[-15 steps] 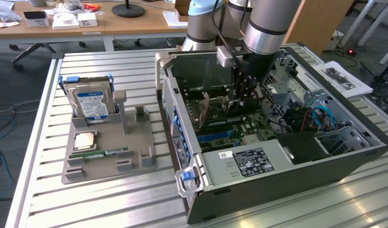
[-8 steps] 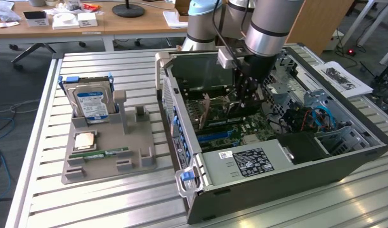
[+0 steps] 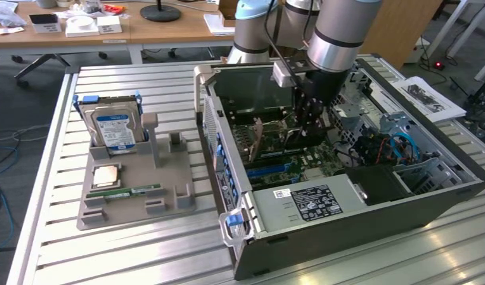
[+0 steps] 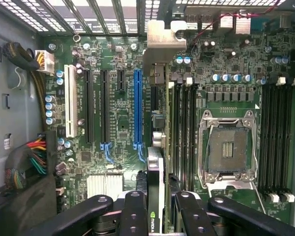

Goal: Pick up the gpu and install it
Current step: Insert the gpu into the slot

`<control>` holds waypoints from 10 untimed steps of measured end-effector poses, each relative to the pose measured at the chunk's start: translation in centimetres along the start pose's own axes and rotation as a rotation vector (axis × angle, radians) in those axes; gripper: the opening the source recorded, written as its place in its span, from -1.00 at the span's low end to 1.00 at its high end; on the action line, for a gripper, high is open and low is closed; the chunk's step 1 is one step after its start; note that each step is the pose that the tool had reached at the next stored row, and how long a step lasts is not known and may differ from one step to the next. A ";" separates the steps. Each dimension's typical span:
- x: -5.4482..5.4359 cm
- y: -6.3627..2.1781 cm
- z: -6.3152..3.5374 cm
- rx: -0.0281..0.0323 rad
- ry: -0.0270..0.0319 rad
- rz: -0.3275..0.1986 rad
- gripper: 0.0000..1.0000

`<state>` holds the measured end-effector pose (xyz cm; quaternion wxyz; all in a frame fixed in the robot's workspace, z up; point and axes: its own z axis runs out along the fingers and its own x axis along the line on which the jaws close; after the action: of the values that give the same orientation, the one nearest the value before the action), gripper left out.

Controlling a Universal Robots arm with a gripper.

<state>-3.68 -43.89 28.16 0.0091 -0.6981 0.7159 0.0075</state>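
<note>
My gripper [image 3: 308,135] reaches down into the open computer case [image 3: 432,202], over the motherboard. It is shut on the gpu [image 4: 156,169], which the wrist view shows edge-on between the two black fingers [image 4: 133,216], a green logo on its near end. The card's silver bracket [image 4: 160,42] points toward the slotted rear wall of the case. The card stands beside the long blue slot [image 4: 137,105], between it and the black memory slots. In the exterior view the gpu [image 3: 292,141] hangs below the fingers just above the board. I cannot tell whether its edge touches a slot.
A grey holder [image 3: 171,199] on the slatted table on the exterior view's left carries a silver hard drive with a blue label [image 3: 114,127], a small chip [image 3: 106,175] and a narrow green RAM stick [image 3: 135,192]. An empty processor socket [image 4: 227,147] and cable bundles [image 4: 32,157] lie near the card.
</note>
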 end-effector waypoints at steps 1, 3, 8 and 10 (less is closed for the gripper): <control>0.0 0.07 -0.01 0.0000 -0.0002 0.000 -0.47; 0.1 0.28 0.00 0.0012 -0.0006 0.000 -0.47; 0.5 0.57 -0.01 0.0020 -0.0007 0.000 -0.47; 0.7 0.57 -0.02 0.0020 -0.0007 0.000 -0.47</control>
<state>-4.27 -44.60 28.16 0.0100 -0.6981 0.7159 0.0071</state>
